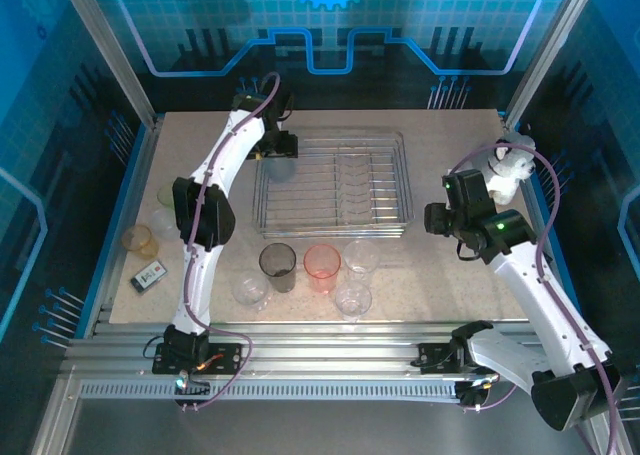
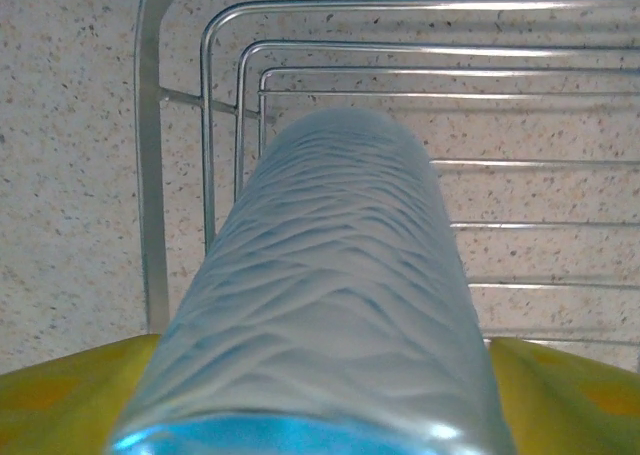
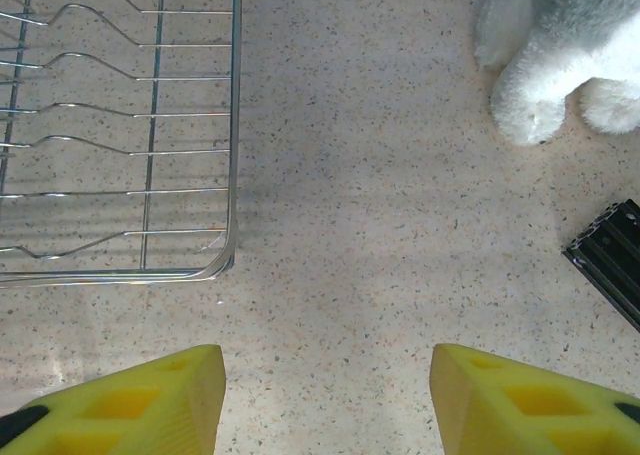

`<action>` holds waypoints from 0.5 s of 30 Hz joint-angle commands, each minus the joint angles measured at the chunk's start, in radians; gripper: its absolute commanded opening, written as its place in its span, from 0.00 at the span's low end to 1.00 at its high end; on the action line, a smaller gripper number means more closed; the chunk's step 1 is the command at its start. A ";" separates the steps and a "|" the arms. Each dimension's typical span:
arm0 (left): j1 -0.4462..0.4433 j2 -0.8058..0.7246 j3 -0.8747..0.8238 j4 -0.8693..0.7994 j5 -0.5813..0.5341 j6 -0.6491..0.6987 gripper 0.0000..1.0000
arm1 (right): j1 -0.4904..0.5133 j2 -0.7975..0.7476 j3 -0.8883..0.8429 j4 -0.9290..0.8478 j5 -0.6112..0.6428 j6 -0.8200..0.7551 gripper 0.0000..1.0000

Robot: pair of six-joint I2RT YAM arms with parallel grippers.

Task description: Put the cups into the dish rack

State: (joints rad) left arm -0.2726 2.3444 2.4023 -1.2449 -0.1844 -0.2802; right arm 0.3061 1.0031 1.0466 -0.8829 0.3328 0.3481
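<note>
Speckled beige tabletop (image 1: pixel 450 145) noted inside blue-lit enclosure with aluminium posts; both arms bolted at near edge.

Found rectangular silver wire dish rack (image 1: pixel 408 190) toward far middle of table. Found left gripper (image 2: pixel 320 405) over rack's far left corner, pale blue ribbed translucent cup (image 2: pixel 335 275) lying lengthwise between its yellow fingers (image 2: pixel 60 400), closed base pointing away toward the wires. Could not tell whether pinched or merely flanked, nor whether base touched rack. Found right gripper (image 3: pixel 325 365) spread apart and empty, above bare table just beside rack's near right corner.

Counted on table in front of rack: smoky dark cup (image 1: pixel 278 263), red-pink cup (image 1: pixel 322 265), three clear cups (image 1: pixel 360 257). Yellowish cup (image 1: pixel 139 240) off near left edge, beside small black-and-white box (image 1: pixel 149 275). White plush toy (image 3: pixel 565 45) beyond right gripper.

Judged risks:
- Toppling or rolling of blue cup on letting go, from base landing on a wire rather than between wires.
- Snagging of fingers on corner rim during withdrawal.
- Knocking of toy or crowded front cups by right arm's next reach.
</note>
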 commanded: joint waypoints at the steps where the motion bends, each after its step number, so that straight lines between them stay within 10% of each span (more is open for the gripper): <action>1: 0.006 0.009 0.020 0.024 0.019 0.014 0.92 | -0.010 -0.021 -0.004 -0.026 -0.005 0.013 0.58; 15: 0.003 -0.171 -0.169 0.193 -0.018 0.022 0.99 | -0.009 -0.039 -0.011 -0.043 -0.025 0.000 0.60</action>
State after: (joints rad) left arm -0.2722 2.2883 2.2925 -1.1152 -0.1852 -0.2775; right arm 0.3061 0.9779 1.0466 -0.9054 0.3286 0.3477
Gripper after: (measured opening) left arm 0.993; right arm 0.595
